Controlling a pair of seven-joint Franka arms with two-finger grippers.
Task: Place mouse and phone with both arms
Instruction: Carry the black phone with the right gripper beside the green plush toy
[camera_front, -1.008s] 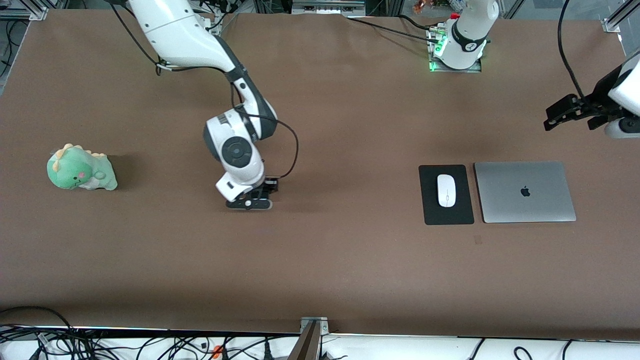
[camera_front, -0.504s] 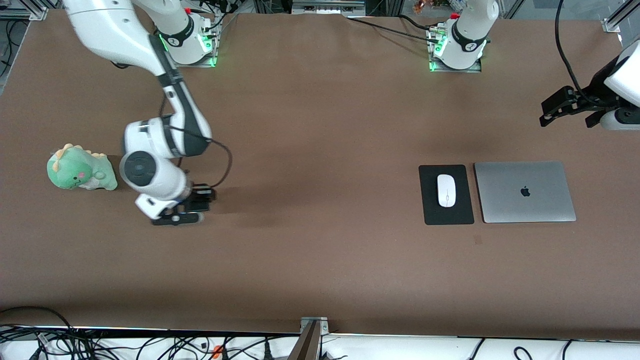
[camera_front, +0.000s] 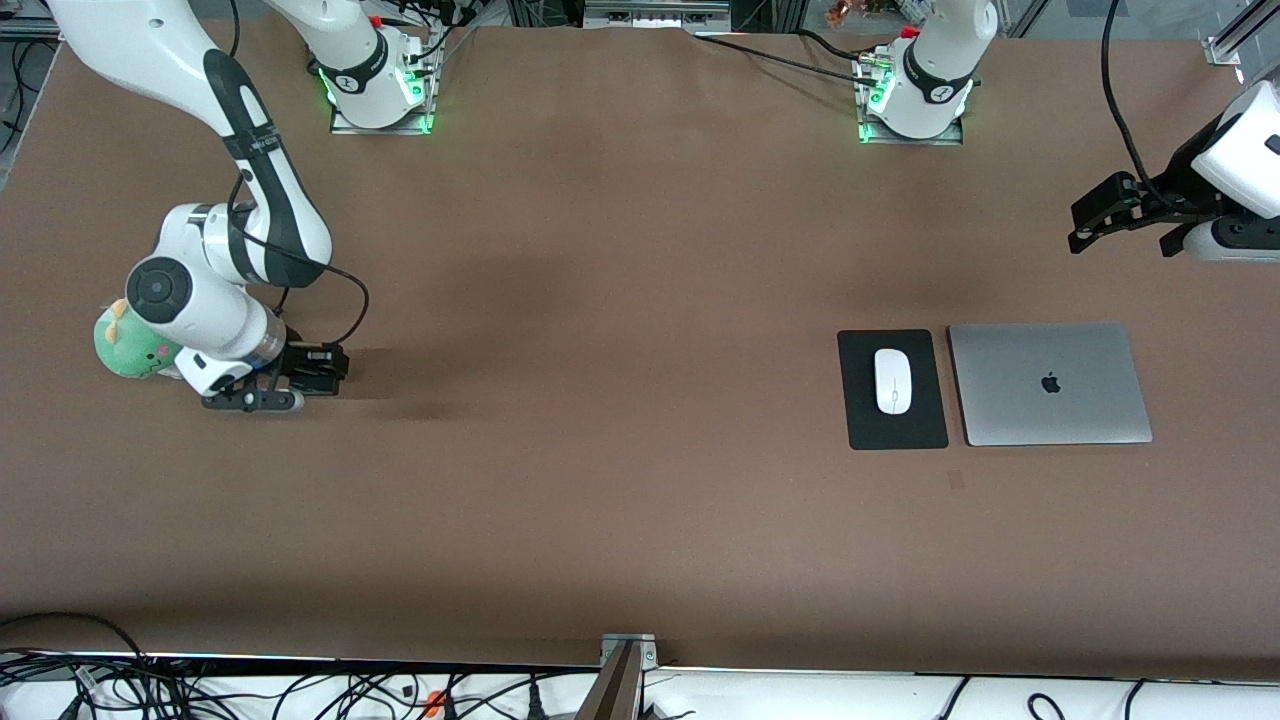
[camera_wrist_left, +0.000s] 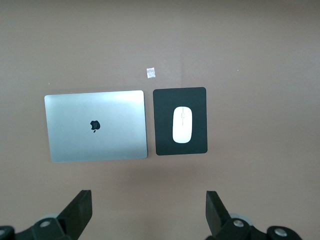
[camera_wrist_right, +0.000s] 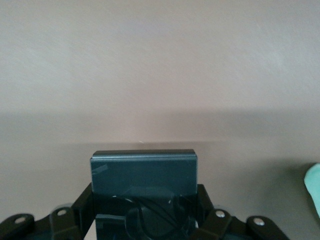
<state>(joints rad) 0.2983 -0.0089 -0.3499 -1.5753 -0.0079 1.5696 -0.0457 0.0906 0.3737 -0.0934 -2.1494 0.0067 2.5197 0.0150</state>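
The white mouse (camera_front: 893, 381) lies on a black mouse pad (camera_front: 870, 425) toward the left arm's end of the table; it also shows in the left wrist view (camera_wrist_left: 182, 124). My right gripper (camera_front: 322, 368) is shut on the black phone (camera_front: 316, 362) and holds it low over the table beside a green toy. In the right wrist view the phone (camera_wrist_right: 143, 170) fills the space between the jaws. My left gripper (camera_front: 1090, 222) is open and empty, high over the table beside the laptop; its fingertips (camera_wrist_left: 81, 204) show wide apart.
A closed silver laptop (camera_front: 1050, 384) lies beside the mouse pad, also in the left wrist view (camera_wrist_left: 96, 125). A green dinosaur plush (camera_front: 122, 352) sits at the right arm's end, partly hidden by the right wrist. A small pale scrap (camera_wrist_left: 150, 73) lies near the pad.
The right arm has swung with the phone from the middle of the table to beside the green plush. The left gripper has drifted slightly.
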